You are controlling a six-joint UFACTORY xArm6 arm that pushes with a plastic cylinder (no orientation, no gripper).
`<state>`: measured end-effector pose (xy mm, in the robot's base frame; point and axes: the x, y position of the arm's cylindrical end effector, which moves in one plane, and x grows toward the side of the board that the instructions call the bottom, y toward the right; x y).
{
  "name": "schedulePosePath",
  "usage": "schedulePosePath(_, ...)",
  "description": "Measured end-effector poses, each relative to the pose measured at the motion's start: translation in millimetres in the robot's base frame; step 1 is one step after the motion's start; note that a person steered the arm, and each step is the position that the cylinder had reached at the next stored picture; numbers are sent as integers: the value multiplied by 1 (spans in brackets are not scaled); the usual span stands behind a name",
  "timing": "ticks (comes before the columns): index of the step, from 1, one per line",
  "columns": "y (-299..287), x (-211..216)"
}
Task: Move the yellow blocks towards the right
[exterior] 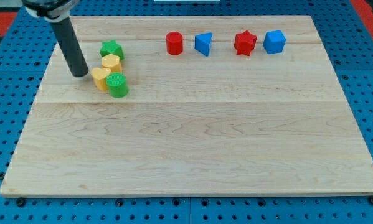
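Two yellow blocks sit close together at the board's upper left: one yellow block [111, 62] just below a green star [111, 48], and a second yellow block [99, 78] lower left of it, touching a green cylinder [118, 84]. My tip [80, 73] rests on the board just left of the lower yellow block, a small gap from it. The dark rod slants up to the view's top left.
Along the top of the wooden board [192, 137] stand a red cylinder [174, 43], a blue triangular block [203, 43], a red star [245, 43] and a blue block [274, 42]. Blue pegboard surrounds the board.
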<state>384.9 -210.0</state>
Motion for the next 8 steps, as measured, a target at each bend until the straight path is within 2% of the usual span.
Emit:
schedulePosePath(1,10,17)
schedulePosePath(2,46,17)
schedulePosePath(3,44,28)
schedulePosePath(4,54,78)
schedulePosePath(5,120,81)
schedulePosePath(6,148,66)
schedulePosePath(7,139,45)
schedulePosePath(8,99,33)
